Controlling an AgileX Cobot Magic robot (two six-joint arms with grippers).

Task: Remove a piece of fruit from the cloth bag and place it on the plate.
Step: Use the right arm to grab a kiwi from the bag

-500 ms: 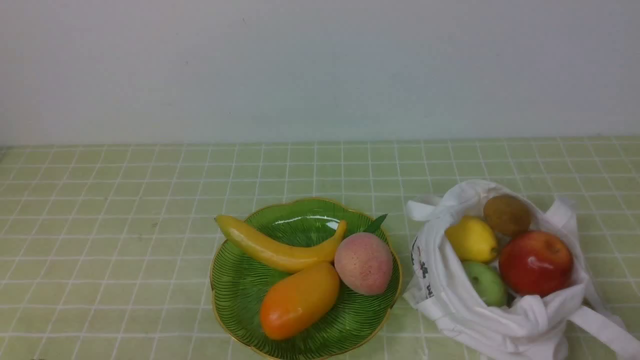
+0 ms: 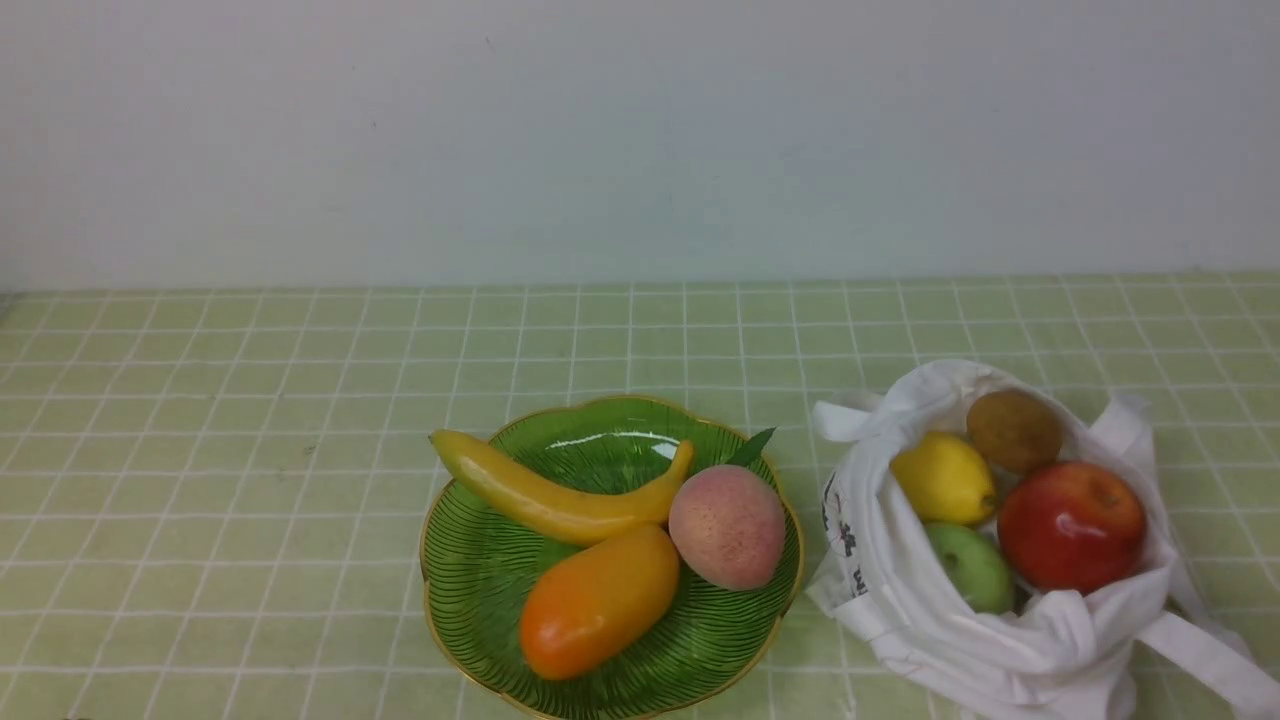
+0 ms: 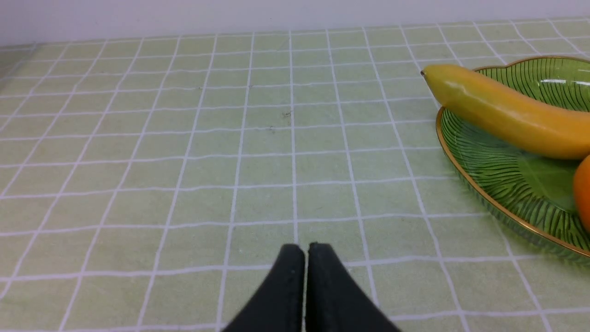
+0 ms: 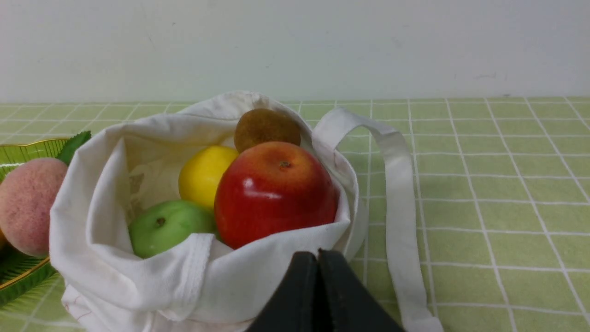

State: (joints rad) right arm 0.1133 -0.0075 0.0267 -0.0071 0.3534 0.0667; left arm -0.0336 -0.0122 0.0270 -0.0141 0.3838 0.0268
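Nothing is lifted yet. Only the wrist views show the hands: the right hand (image 4: 318,258), pressed closed and empty, sits just before the cloth bag (image 4: 92,258); the left hand (image 3: 306,251), likewise closed, hangs over the surface (image 3: 138,161). The kiwi (image 2: 1014,430) lies at the bag's 12 o'clock, beyond the apple (image 2: 1070,525); the plate (image 2: 470,600) waits at its 9 o'clock.
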